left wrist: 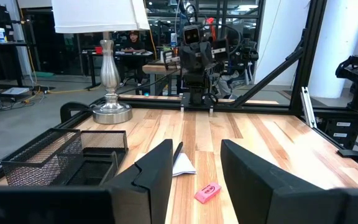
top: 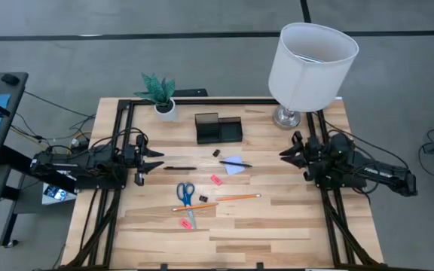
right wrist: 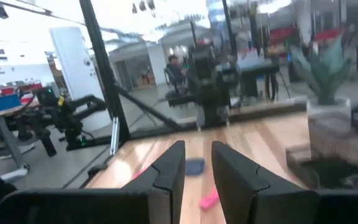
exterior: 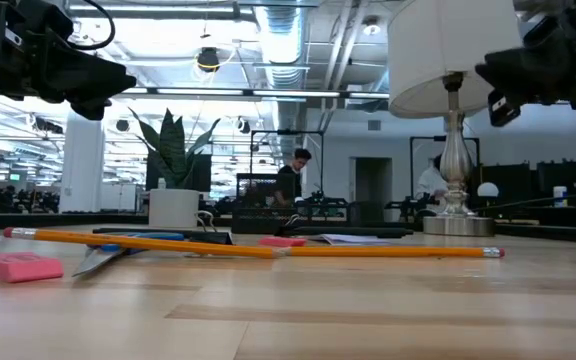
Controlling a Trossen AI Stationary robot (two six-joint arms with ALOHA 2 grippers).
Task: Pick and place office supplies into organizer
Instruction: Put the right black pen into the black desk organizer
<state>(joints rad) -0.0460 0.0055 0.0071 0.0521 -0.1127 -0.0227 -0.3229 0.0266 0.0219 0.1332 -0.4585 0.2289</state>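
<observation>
Supplies lie loose on the desk (top: 277, 233); organizer (top: 218, 129) holds nothing yet. Both jaws hover, spread, holding nothing. Next: grab 1 item.

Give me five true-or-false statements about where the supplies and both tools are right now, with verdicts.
1. The scissors lie on the table, outside the organizer. True.
2. The left tool holds the orange pencil. False: it holds nothing, and the pencil lies on the table.
3. The lamp stands at the far right corner of the table. True.
4. The note pad sits inside the organizer. False: it lies on the table in front of it.
5. The right tool grips an eraser. False: it hangs empty at the table's right side.
</observation>
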